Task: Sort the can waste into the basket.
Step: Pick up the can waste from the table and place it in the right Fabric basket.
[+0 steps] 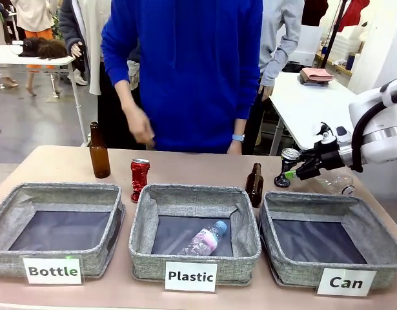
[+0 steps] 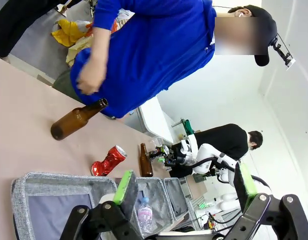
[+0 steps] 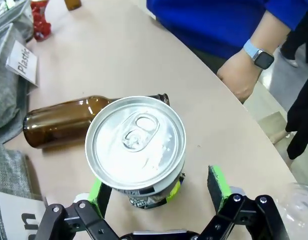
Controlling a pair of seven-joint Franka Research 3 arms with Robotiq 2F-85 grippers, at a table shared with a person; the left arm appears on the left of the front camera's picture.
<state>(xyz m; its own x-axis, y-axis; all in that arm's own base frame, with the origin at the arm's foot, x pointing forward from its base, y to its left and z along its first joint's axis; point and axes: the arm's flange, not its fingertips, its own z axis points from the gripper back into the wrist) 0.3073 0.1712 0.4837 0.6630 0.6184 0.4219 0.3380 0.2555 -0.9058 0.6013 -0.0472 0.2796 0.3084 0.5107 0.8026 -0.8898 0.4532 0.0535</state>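
The right gripper (image 3: pixel 159 187) was spread wide and had hold of nothing, though the dark can (image 3: pixel 136 145) already sat between its green pads. In the right wrist view the can lay at 12 o'clock from the palm, shifted a little toward 11. The pad at the can's 8 o'clock was against its side or very nearly so; I could not tell which. The pad at its 4 o'clock stood apart, with bare worktop (image 3: pixel 159 55) showing in the gap.

The can's silver top faced the wrist camera. I judged that its long axis ran roughly upright and across the line of closing, which suited a grip on its wall.

From the front, the dark can stood on the worktop at about 3 o'clock, just behind the far left corner of the Can basket (image 1: pixel 295 274), which took up the 4 to 5 o'clock corner. The move ahead looked to be closing on the can, then a lift and a short carry toward 5 o'clock over the rim. A brown bottle (image 1: pixel 254 185) lay just beside the can at its 9 o'clock, close enough to be knocked.

The red can (image 1: pixel 140 179) stood at about 8 o'clock, well apart from the right arm and probably the left arm's job. The left gripper (image 2: pixel 185 184) was fully open and empty.
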